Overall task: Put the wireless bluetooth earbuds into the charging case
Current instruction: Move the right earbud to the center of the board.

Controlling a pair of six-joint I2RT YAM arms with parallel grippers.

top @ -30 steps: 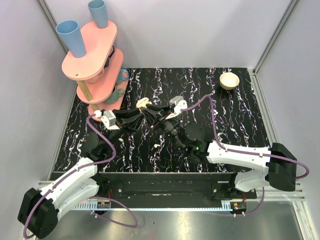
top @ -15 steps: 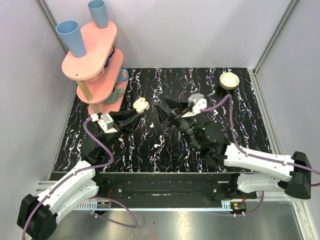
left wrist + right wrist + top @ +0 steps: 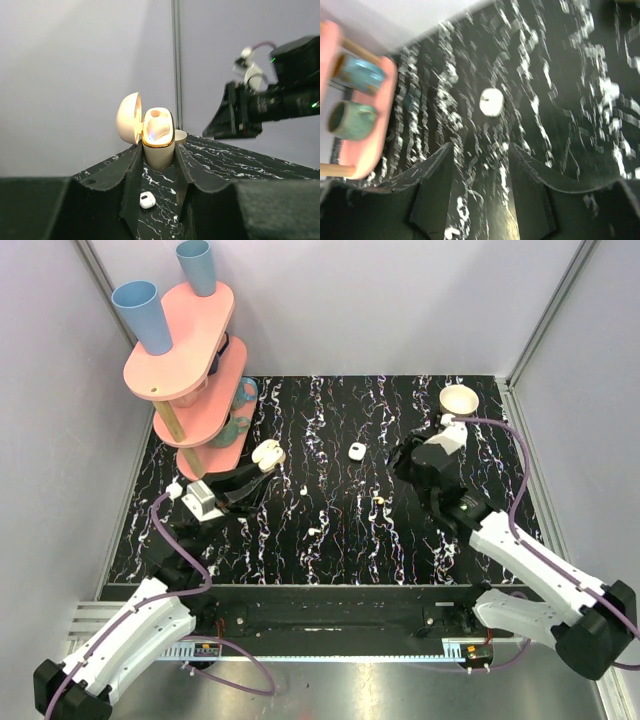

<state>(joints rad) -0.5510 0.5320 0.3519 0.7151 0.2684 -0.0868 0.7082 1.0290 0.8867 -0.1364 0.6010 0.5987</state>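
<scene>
The charging case point(image 3: 158, 152) stands upright, clamped in the left pincer point(image 3: 258, 466) at the far left of the tabletop point(image 3: 330, 405), just beside a pink stand point(image 3: 190, 350). The left wrist view gives what the top view cannot: the rounded lid point(image 3: 127, 117) swung open to the left, a smooth cream shell, a thin rim glowing orange, a pale moulded insert inside. From above, the case is only a cream blob at the fingertips.

The right pincer point(image 3: 481, 147) is released, its black jaws apart with only veined tabletop between them, hovering far right near a cream bowl point(image 3: 459, 400). Its own view is blurred, yet shows a white rounded earbud point(image 3: 491, 101) lying beyond the fingertips and two teal mugs point(image 3: 357, 75) on a pink shelf.

All three views show one of the wireless bluetooth earbuds point(image 3: 301, 490): a tiny white bean loose on the black, white-veined surface, apart from the case. It lies right of the left pincer. A small cream piece point(image 3: 378, 499) rests mid-tabletop. Two blue cups point(image 3: 145, 315) top the stand.
</scene>
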